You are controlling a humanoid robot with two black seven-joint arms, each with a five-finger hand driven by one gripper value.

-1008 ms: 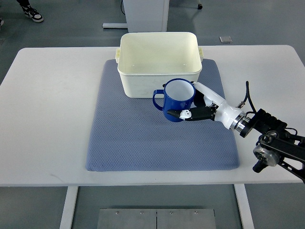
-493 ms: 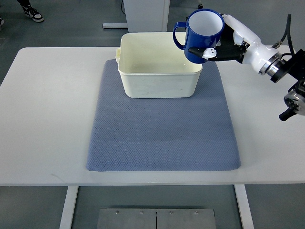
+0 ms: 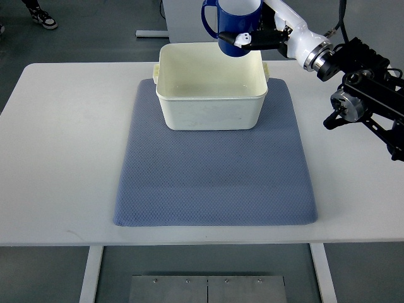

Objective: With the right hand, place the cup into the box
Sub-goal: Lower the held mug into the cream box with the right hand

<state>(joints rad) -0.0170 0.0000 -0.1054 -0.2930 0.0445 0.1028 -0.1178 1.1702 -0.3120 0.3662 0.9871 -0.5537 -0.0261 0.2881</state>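
Above the far rim of the box (image 3: pixel 211 95), the right hand (image 3: pixel 268 33) holds the blue cup (image 3: pixel 232 28) in the air, its fingers (image 3: pixel 252 43) wrapped around the cup's side and pinching it. That cup stands roughly upright, its white inside cut off by the top edge of the picture, and its handle (image 3: pixel 207 15) points away from the hand, toward the box's left. No part of the cup touches the box; its lower edge overlaps the box's far rim in the picture, toward the right corner. From the hand, the white forearm and the black joints of the right arm (image 3: pixel 360 82) run down and out to the right of the box, reaching the picture's right edge.

The box is cream-white, open on top and bare inside, with a small lug on each short side. It sits on the far part of a blue-grey mat (image 3: pixel 214 189), which spreads well past the box's near side toward the camera. Mat and box rest on a white tabletop (image 3: pixel 63 158). Beyond the box, on the grey floor, stands a white pedestal base (image 3: pixel 183 19), and far off to the box's left a shoe (image 3: pixel 41 17) shows at the picture's top edge.
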